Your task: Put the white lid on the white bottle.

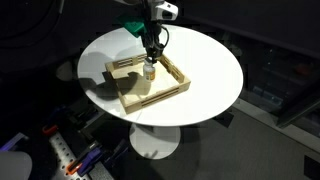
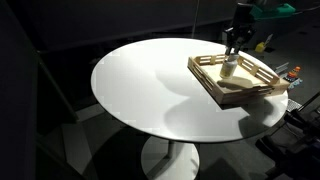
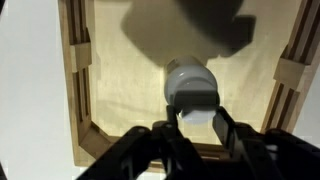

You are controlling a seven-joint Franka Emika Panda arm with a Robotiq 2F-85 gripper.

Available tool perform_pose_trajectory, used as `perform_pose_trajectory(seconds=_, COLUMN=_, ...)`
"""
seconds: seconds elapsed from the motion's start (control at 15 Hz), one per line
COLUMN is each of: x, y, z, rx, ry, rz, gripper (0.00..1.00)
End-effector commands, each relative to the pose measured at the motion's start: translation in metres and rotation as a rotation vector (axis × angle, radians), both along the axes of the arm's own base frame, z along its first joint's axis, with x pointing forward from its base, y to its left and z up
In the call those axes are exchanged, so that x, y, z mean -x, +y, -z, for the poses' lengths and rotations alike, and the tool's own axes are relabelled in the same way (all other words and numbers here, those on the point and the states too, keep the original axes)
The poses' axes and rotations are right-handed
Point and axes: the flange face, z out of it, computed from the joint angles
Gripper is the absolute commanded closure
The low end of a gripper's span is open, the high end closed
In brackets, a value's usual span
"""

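Note:
The white bottle (image 1: 148,72) stands upright inside the wooden tray (image 1: 128,100) on the round white table; it also shows in an exterior view (image 2: 229,68). My gripper (image 1: 151,58) hangs straight over it, and shows from the side in an exterior view (image 2: 233,47). In the wrist view the bottle (image 3: 190,82) runs away from the fingers. My gripper (image 3: 197,124) is closed on a small pale round piece, the white lid (image 3: 196,117), right at the bottle's top. The lid rests on the bottle.
The tray's raised wooden rails (image 3: 78,100) surround the bottle on all sides, and the tray sits toward one edge of the table (image 2: 150,90). Dark clutter and cables lie on the floor beside the table (image 1: 70,160).

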Motion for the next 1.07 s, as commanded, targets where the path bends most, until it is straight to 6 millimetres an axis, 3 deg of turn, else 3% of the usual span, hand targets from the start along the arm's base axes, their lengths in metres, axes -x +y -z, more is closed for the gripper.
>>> perform_pose_trajectory(seconds=0.0, x=-0.008, y=-0.001, z=-0.001, rx=-0.007, ry=0.007, rz=-0.004, gripper=0.83)
perform_pose_trajectory(seconds=0.53, x=-0.012, y=-0.002, z=0.003, rx=-0.004, ry=0.012, rz=-0.006, gripper=0.80)
perform_pose_trajectory(seconds=0.6, x=-0.012, y=-0.002, z=0.003, rx=-0.004, ry=0.013, rz=-0.006, gripper=0.68)
perform_pose_trajectory(seconds=0.67, x=-0.012, y=-0.002, z=0.003, rx=-0.005, ry=0.014, rz=-0.007, gripper=0.38)
perform_pose_trajectory(seconds=1.0, x=-0.006, y=0.002, z=-0.007, rx=-0.015, ry=0.027, rz=-0.036, gripper=0.03)
